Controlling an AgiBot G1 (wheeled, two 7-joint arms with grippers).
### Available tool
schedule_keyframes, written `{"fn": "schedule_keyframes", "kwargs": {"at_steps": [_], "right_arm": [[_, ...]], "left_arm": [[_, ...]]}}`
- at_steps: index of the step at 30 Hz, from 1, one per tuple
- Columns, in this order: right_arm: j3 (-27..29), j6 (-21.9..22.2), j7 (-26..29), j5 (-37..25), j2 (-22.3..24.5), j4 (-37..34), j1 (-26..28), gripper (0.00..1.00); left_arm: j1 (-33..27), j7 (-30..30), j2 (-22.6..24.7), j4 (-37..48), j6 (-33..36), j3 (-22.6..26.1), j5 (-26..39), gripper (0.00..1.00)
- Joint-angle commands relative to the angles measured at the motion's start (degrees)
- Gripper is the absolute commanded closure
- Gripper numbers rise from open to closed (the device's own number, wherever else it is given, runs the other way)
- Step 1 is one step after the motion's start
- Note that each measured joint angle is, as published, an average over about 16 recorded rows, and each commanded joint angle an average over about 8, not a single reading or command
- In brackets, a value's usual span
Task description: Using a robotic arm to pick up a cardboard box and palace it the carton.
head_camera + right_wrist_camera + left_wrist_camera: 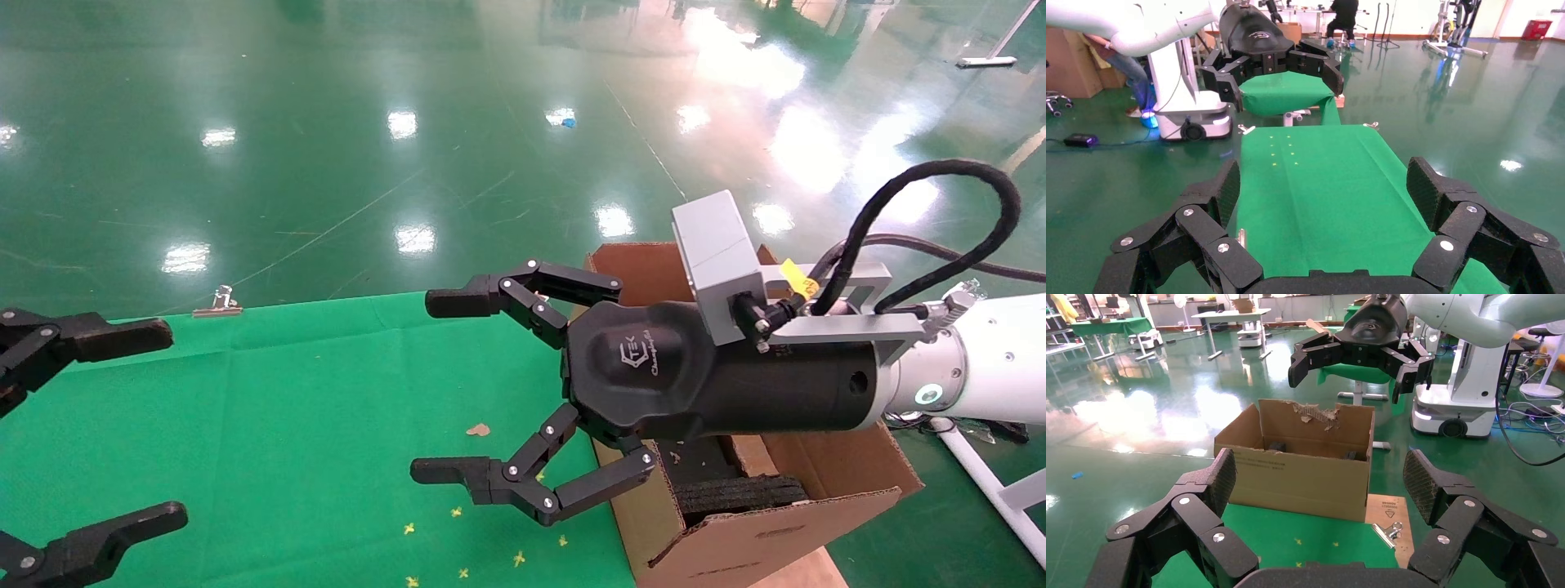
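The slim cardboard box is not in view. The carton (776, 523) stands at the table's right end, flaps up, with black foam (739, 494) inside; it also shows in the left wrist view (1303, 468). My right gripper (441, 388) on the white robotic arm (981, 367) is open and empty. It hovers over the carton's near-left edge with its fingers pointing left over the green cloth (286, 408). It also shows in the right wrist view (1326, 184) and in the left wrist view (1352, 376). My left gripper (167, 425) is open and empty at the left edge, facing the carton (1321, 478).
A metal binder clip (219, 302) sits at the cloth's far edge; another clip (1389, 531) lies on a brown board (1389, 508) beside the carton. A small brown scrap (478, 429) and yellow marks lie on the cloth. Shiny green floor surrounds the table.
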Motion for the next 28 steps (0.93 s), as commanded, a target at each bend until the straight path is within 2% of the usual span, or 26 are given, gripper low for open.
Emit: {"fn": "schedule_keyframes", "kwargs": {"at_steps": [1, 28], "right_arm": [[0.00, 0.00, 0.00, 0.00, 0.00, 0.00, 0.00, 0.00], [0.00, 0.00, 0.00, 0.00, 0.00, -0.01, 0.00, 0.00]], "left_arm": [[0.00, 0.00, 0.00, 0.00, 0.00, 0.00, 0.00, 0.00], [0.00, 0.00, 0.00, 0.00, 0.00, 0.00, 0.00, 0.00]]}}
